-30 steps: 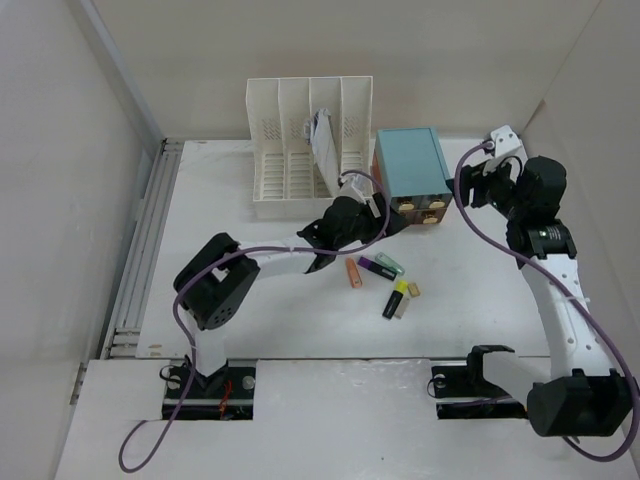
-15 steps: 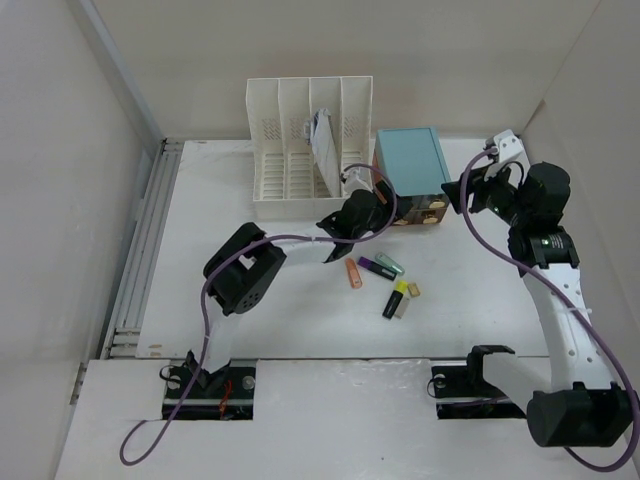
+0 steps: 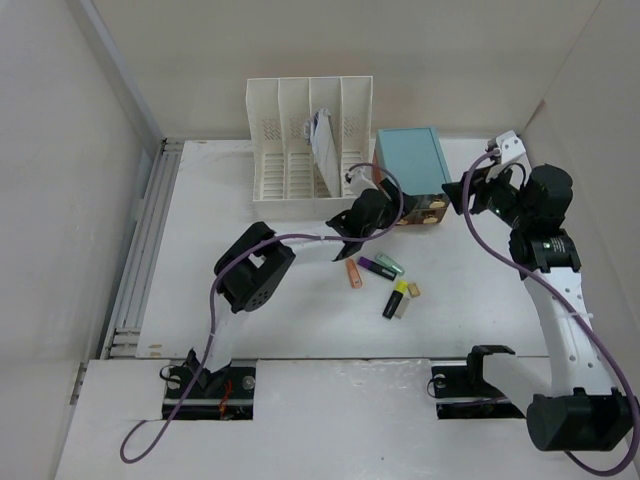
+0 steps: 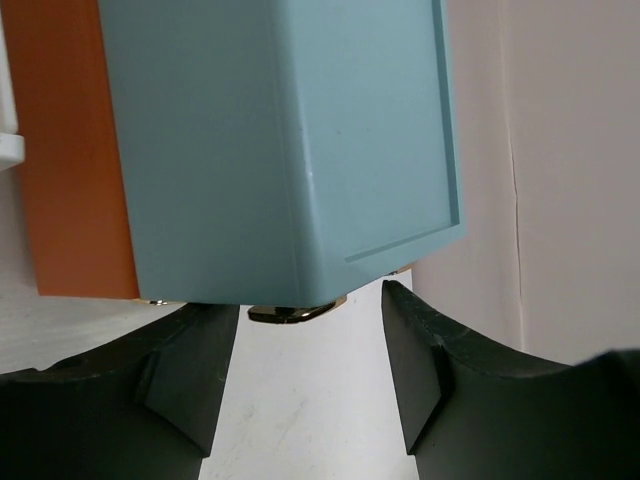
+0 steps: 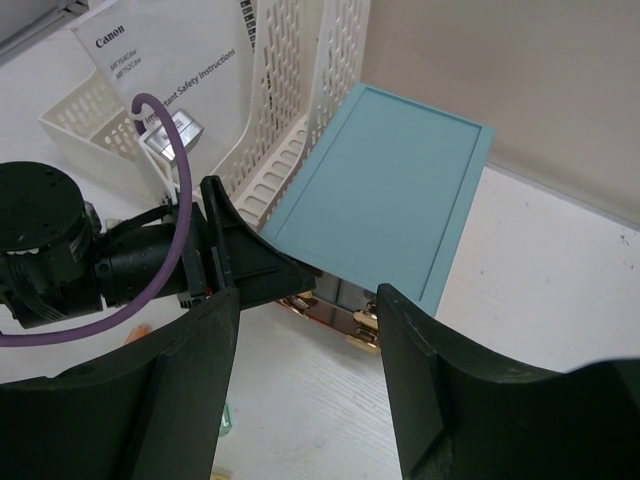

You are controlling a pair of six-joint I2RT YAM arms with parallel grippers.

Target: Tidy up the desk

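**Both hands closing in on the drawer box, nothing gripped yet**

The desk [image 3: 220, 200] fills the middle of the overhead view, a white top with a grey rail [image 3: 150, 230] down its left side and panel walls around it. What is left to tidy sits in the centre: a loose scatter of markers [image 3: 397, 298] lying flat just below the teal drawer box [image 3: 411, 162].

That box stands in the upper middle of the frame, just beside the white file rack [image 3: 300, 150], which has a booklet [image 3: 322, 140] leaning in one slot.

I have the left gripper [image 3: 378, 208] low at the box's front face. In its wrist view the fingers [image 4: 190, 370] are spread, and a brass knob [image 4: 295, 312] shows in the gap under the box's near corner. They touch nothing I can see. I read that placement as lining up on a knob to pull a drawer, so the markers have somewhere to go.

The right gripper [image 3: 458, 196] hovers at the box's right side, also spread and holding nothing. Its wrist view looks down over the teal lid toward the left arm. I judge it is there to brace the box, since a light box like this could slide forward when the drawer is tugged.

The next move needs the left fingers to come a little further in before they close.
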